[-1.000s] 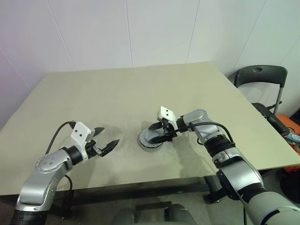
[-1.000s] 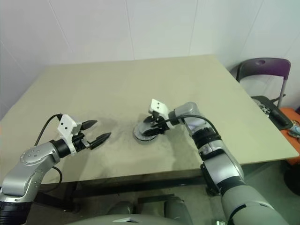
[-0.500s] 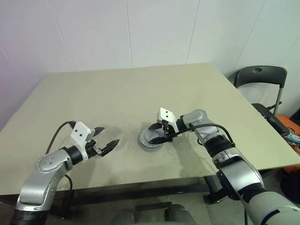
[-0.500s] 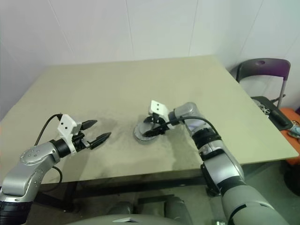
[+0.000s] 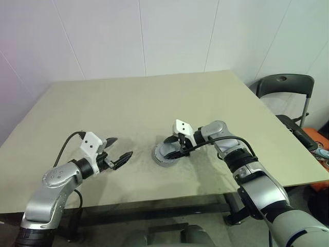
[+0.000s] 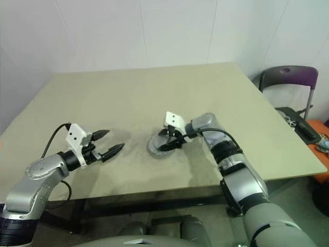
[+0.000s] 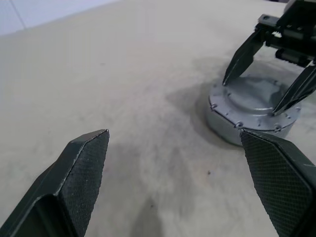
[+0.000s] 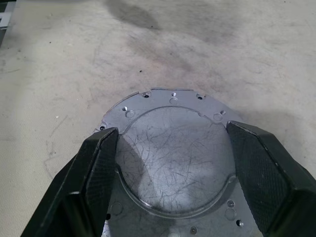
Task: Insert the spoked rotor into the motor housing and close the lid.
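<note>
Two grippers work over the table (image 5: 77, 103). The motor housing (image 7: 227, 129), lid (image 8: 173, 158) already on top, sits under the right gripper (image 8: 170, 148), whose fingers straddle it, apart. It should press down evenly. The left gripper (image 5: 117, 151), beside, is spread and empty.

Beige table (image 5: 154, 103), scuffed and dusty: carrying one motor housing (image 5: 165, 153) lying flat near centre, toward the six o'clock edge, with the grey lid (image 8: 173, 163) sitting on top of it.

Silver arms with black joints, black cables, white wrist blocks, 2 black-fingered end effectors.
</note>
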`<state>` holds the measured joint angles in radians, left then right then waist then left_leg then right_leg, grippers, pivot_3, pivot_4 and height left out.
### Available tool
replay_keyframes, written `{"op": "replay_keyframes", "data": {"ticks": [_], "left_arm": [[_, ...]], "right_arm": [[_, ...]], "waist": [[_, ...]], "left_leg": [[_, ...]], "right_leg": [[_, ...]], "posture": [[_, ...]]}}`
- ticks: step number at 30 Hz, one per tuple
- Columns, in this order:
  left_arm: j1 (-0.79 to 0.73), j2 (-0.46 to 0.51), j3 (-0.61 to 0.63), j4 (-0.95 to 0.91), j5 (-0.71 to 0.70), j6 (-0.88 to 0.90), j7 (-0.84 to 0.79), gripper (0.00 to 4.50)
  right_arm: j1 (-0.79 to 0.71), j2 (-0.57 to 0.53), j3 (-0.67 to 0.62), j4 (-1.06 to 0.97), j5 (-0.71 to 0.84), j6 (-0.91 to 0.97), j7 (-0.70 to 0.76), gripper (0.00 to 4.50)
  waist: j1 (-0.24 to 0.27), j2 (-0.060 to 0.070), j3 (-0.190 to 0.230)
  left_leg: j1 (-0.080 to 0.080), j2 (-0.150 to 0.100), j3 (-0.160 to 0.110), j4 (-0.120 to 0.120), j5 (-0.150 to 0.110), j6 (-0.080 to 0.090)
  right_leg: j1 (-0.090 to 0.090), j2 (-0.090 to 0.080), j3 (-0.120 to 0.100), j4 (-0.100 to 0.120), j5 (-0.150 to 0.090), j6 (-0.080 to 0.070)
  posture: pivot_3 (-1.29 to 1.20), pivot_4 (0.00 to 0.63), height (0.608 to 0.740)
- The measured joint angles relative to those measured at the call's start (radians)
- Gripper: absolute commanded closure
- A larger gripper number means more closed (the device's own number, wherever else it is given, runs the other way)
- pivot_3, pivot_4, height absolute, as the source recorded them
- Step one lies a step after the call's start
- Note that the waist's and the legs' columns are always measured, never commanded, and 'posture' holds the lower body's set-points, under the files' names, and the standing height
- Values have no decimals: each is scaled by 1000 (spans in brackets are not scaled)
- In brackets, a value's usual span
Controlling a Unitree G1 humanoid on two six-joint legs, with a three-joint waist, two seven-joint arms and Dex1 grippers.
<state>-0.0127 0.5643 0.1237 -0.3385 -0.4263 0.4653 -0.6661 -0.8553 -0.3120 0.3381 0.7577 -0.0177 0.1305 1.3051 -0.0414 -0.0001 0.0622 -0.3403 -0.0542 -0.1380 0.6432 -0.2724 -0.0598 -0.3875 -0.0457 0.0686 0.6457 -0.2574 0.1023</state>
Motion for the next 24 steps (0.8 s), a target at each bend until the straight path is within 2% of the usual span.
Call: {"op": "replay_keyframes", "data": {"ticks": [8,14,24], "left_arm": [[-100,-28,-63,5,2,46,21,0],[-99,-11,-56,5,1,56,19,0],[-81,-7,-49,5,1,70,24,0]], "right_arm": [[-12,21,-12,1,3,59,-5,1330],[-13,26,-27,2,3,94,-11,1330],[-1,18,-3,3,-10,12,-13,1330]], "waist": [[-3,0,0],[-3,0,0],[-4,0,0]], "left_leg": [[0,0,0,-2,0,0],[0,0,0,-2,0,0],[1,0,0,-2,0,0]], "right_leg": [[-2,1,0,0,0,0],[-1,1,0,0,0,0],[-1,1,0,0,0,0]], "posture": [[0,0,740],[0,0,740],[0,0,740]]}}
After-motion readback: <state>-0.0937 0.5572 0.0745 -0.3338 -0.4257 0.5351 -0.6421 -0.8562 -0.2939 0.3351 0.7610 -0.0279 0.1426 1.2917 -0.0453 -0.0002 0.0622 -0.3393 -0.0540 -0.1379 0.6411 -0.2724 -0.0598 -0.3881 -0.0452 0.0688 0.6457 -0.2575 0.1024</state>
